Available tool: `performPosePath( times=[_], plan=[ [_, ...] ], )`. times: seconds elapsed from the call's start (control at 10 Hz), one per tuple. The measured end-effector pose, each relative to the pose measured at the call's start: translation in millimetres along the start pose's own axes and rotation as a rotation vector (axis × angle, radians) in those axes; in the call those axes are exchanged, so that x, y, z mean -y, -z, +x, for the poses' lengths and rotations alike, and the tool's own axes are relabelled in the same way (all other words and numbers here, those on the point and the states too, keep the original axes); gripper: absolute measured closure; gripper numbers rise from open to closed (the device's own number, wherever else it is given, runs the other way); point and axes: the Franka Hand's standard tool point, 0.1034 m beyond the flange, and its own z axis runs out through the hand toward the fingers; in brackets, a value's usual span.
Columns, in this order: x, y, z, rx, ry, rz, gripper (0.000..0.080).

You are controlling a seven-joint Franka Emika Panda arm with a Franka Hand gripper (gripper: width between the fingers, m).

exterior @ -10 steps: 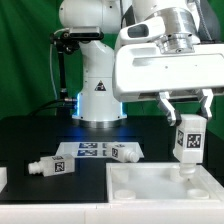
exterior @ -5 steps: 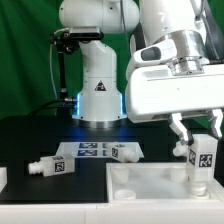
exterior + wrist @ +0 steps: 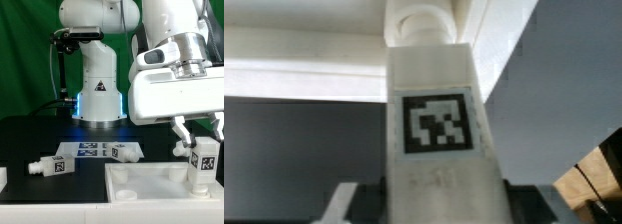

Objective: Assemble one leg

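Edging toward the exterior view's right, tool (image 3: 200, 140) clamps leg (image 3: 206, 164), fingers (image 3: 181, 127) partly cropped.

1. A short chunky white plastic leg (image 3: 434, 80) is filling the middle of the frame, running lengthwise away from the camera.
2. A square black-and-white tag marker (image 3: 438, 122) is facing the camera from the leg's side.
3. The gripper (image 3: 429, 200) is clamping the leg, with its grey fingers (image 3: 345, 208) flanking it.
4. A flat white panel (image 3: 295, 50) is lying behind the leg, and a dark table surface (image 3: 295, 140) is showing beside it.
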Motion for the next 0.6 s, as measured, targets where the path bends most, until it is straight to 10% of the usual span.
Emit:
performPosePath(
  times=[0.6],
  plan=[
    [-3.3, -5.7, -2.2, -0.040, -0.001, -0.008, 0.0512]
  ],
)
